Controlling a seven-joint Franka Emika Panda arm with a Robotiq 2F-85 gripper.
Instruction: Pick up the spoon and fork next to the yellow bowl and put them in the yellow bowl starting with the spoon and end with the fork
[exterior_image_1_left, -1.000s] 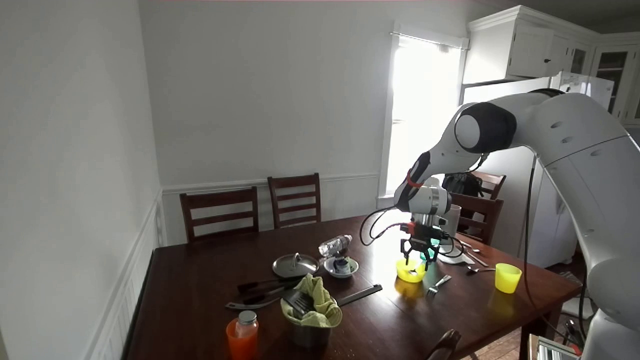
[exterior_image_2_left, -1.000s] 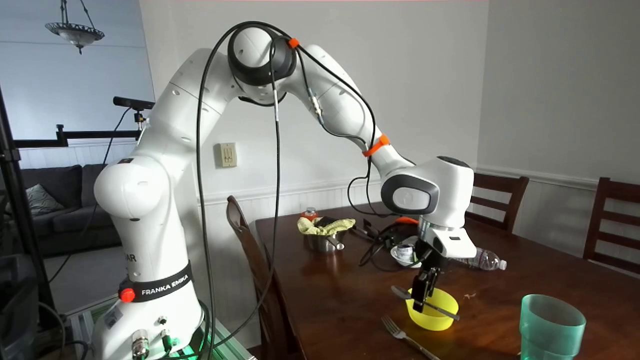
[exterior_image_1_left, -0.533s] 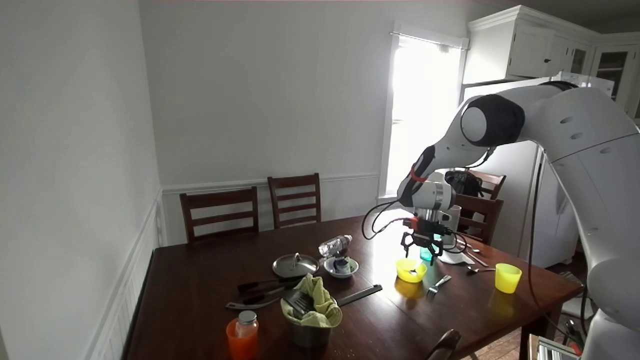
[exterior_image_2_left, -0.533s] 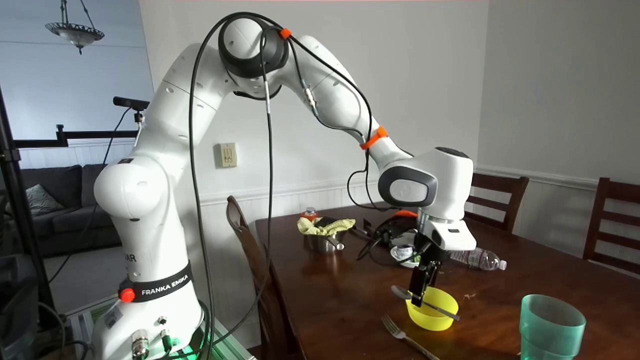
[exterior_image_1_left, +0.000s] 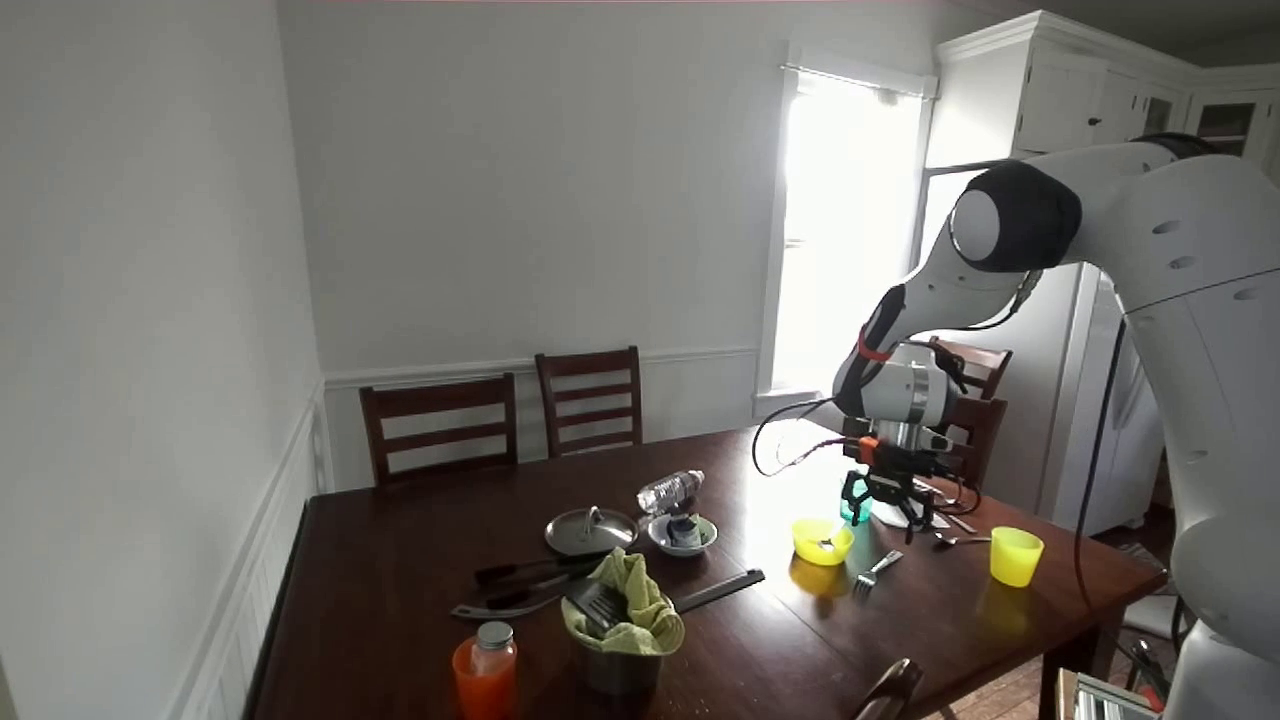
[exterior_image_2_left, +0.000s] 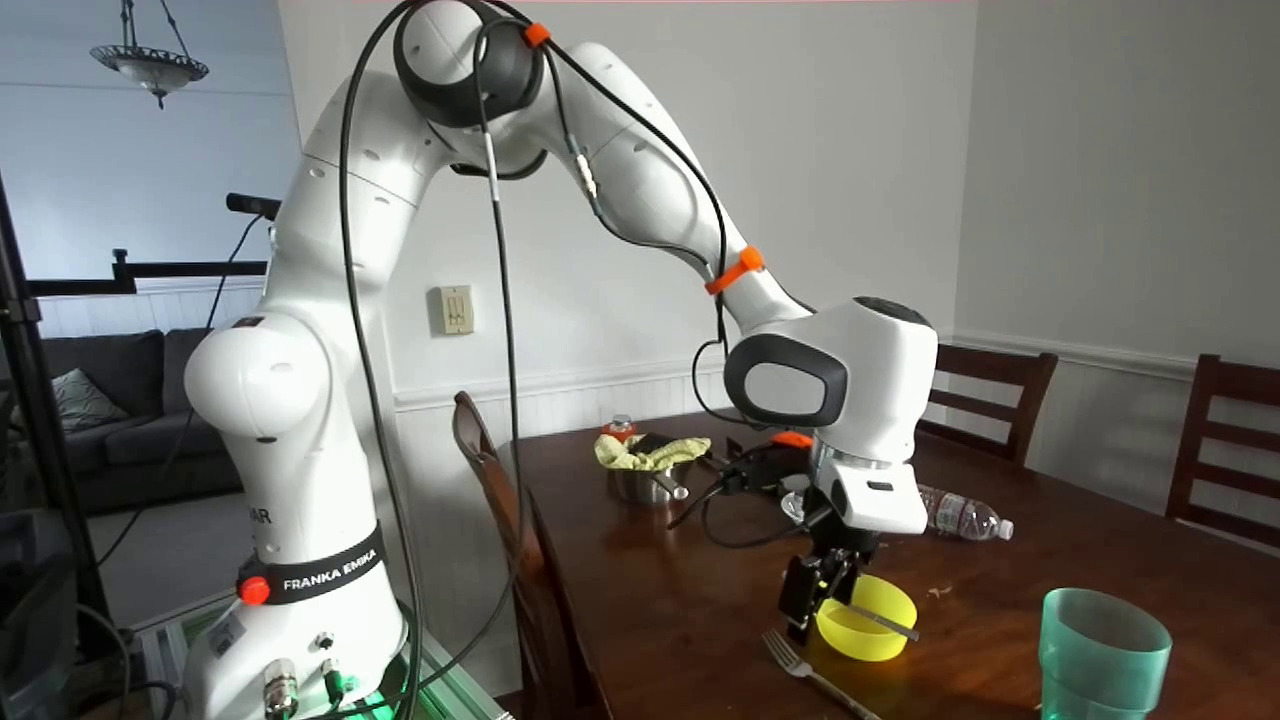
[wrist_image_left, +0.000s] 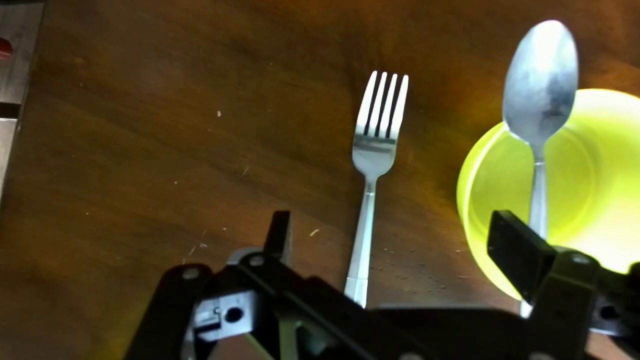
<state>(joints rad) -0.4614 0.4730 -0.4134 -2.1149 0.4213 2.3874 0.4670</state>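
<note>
Hanging in the wrist view: the gripper, its two fingers set wide apart.
Fork: lying on the table, tines toward the top of the view, handle showing in the gap between the fingers; how high they stand above it cannot be told here.
Spoon: laid across the yellow bowl, head out past the rim, handle crossing the inside and partly hidden by a finger.
Yellow bowl: beside the fork and apart from it, cut off by the right edge; whether the finger over it touches, I cannot tell.
Teal cup, in an exterior view: upright on the table, well apart from the yellow bowl.
Gripper and spoon there: fingers just beside the yellow bowl and near the fork's tines, hiding the spoon's head; the handle end juts past the rim.
Bottle: lying on its side, partly covered by the arm.
Yellow cup, in an exterior view: upright, another spoon just beside it.
Gripper there: above the table, fingers apart here too, the fork and yellow bowl showing below.
Pot: holding a yellow-green cloth and a black spatula.
</note>
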